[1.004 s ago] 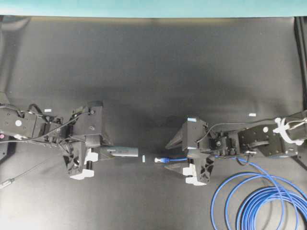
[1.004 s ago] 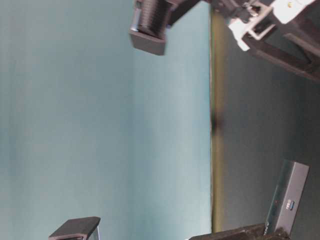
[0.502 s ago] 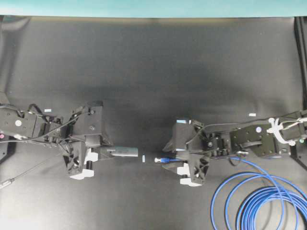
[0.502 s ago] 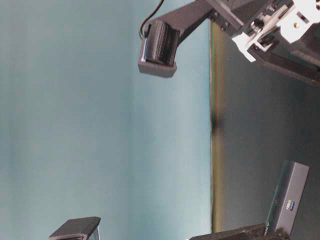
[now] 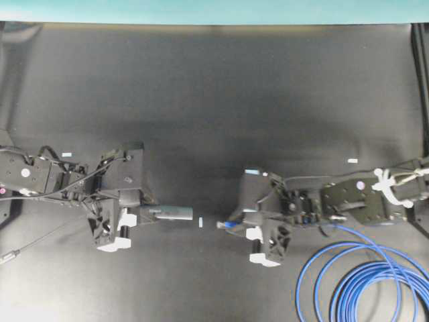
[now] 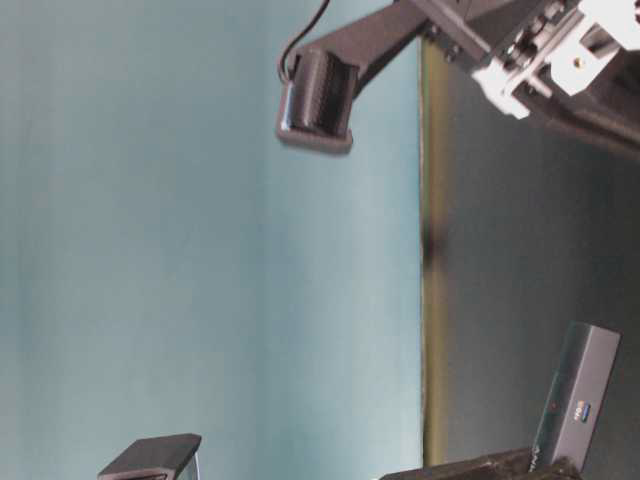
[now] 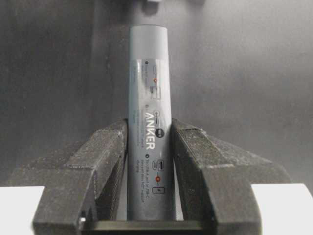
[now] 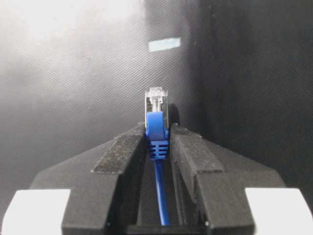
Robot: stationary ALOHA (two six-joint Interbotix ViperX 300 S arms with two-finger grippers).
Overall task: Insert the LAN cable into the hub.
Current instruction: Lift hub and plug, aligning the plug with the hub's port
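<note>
Right gripper (image 8: 158, 147): in the right wrist view its black jaws are seen pinching the blue boot of the LAN cable (image 8: 157, 128), a long thin bright-blue cable ending in a small clear plug; the pads are pressed against both sides of the boot, and the plug juts out just past the fingertips.
Cable run: from the boot the blue line is led back between the jaws; in the overhead view the rest is seen wound in loops on the mat at the lower right, well apart from the plug.
Left gripper (image 7: 149, 161): its black jaws are closed on the hub (image 7: 149, 98), a slim dark-grey metal bar with printed port symbols — held by its near half, with the far half projecting forward, free.
Gap: in the overhead view the plug tip and the hub's free end are seen facing each other, apart, with a small pale tape strip (image 5: 201, 221) lying between them — nothing is inserted yet.
Surface: a black matte table mat (image 5: 214, 100) is seen under both arms.
Far edge: a teal wall (image 6: 150, 250) is seen beyond the mat.
</note>
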